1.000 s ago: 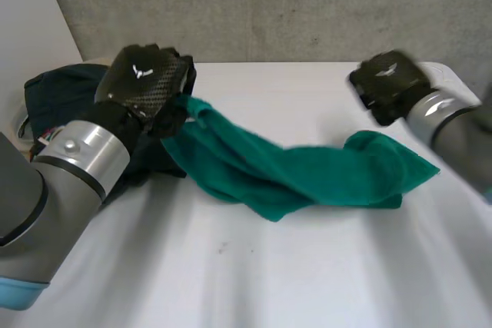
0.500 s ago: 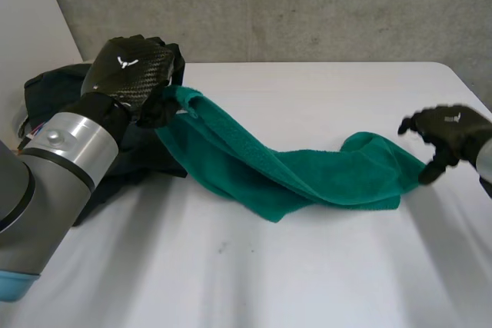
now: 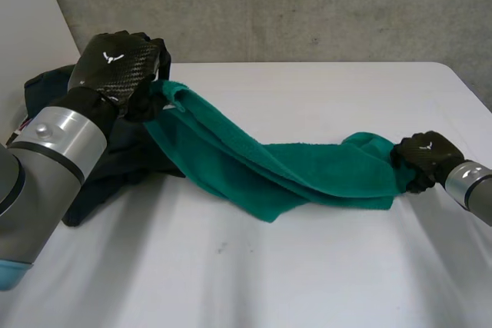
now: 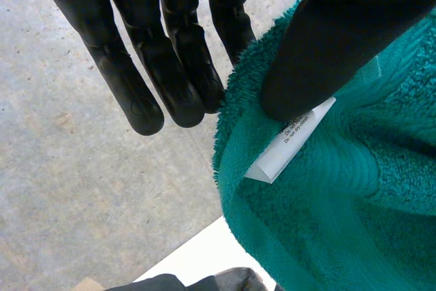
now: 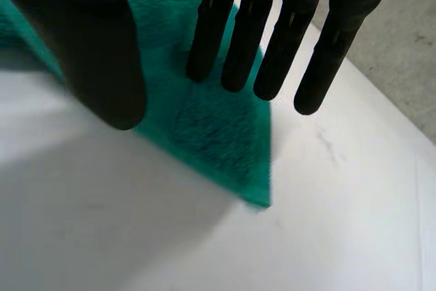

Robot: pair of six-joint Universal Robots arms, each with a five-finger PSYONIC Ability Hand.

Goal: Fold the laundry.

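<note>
1. The left hand [image 3: 117, 67] grips the green towel [image 3: 307, 170] at its raised end. In the left wrist view the thumb [image 4: 340, 39] presses down on the terry just above a white label [image 4: 289, 142]. The straight fingers [image 4: 163, 66] lie close together along the towel's outer edge, the nearest one touching it. The towel is pinched between thumb and fingers, though the contact itself is hidden behind the thumb.
2. The label is sewn to the towel and folded. Its print is too small to read.
3. From that raised end the towel sags in a rumpled, twisted band down to the white table [image 3: 269, 266]. Its middle and far end lie there, the layers too bunched to tell apart.
4. The right hand [image 3: 421, 159] sits at the towel's far end. In the head view its fingers are hidden behind the back of the hand.
5. In the right wrist view those fingers [image 5: 272, 46] are straight and slightly spread over the towel's end, with the thumb [image 5: 95, 46] held well apart. Nothing is gripped. Whether the fingertips touch the towel cannot be told.
6. One towel corner lies flat on the table just past the right fingertips.
7. A heap of dark clothes [image 3: 46, 86] lies beside the towel's raised end, partly covered by the left arm and the towel.
8. A grey wall [image 3: 307, 5] stands beyond the towel.
</note>
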